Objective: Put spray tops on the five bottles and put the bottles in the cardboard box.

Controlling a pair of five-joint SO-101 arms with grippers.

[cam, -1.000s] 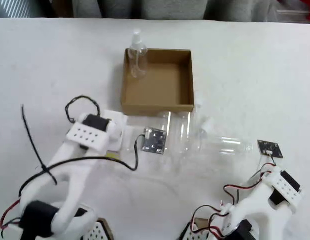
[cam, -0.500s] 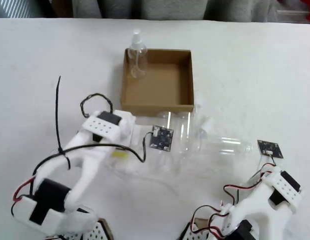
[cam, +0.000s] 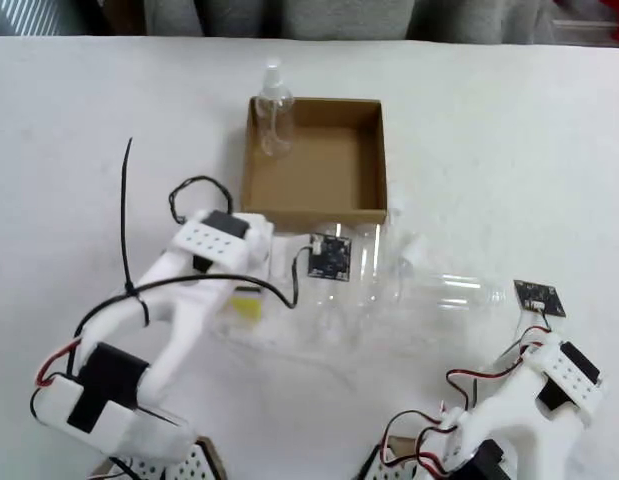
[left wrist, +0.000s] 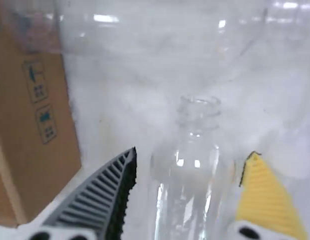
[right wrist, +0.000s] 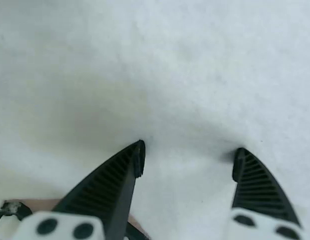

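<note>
The left gripper (left wrist: 192, 154) has closed in on the box (cam: 314, 214), jaws spread around an uncapped bottle (left wrist: 197, 117), likely ready to grasp; the right gripper (right wrist: 187, 156) sits parted.

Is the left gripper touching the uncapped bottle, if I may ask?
Apart: the left wrist view shows table between the bottle and both left gripper fingers.

Brown square cardboard box (cam: 314, 215) mid white worktop (cam: 509, 130); clear plastic spray-topped bottle (cam: 274, 115) stands in its back-left corner. Clear plastic lying bottles (cam: 454, 292) just in front of box; left tool (left wrist: 190, 160) astride open-necked clear bottle (left wrist: 195, 150), beside box wall.
</note>
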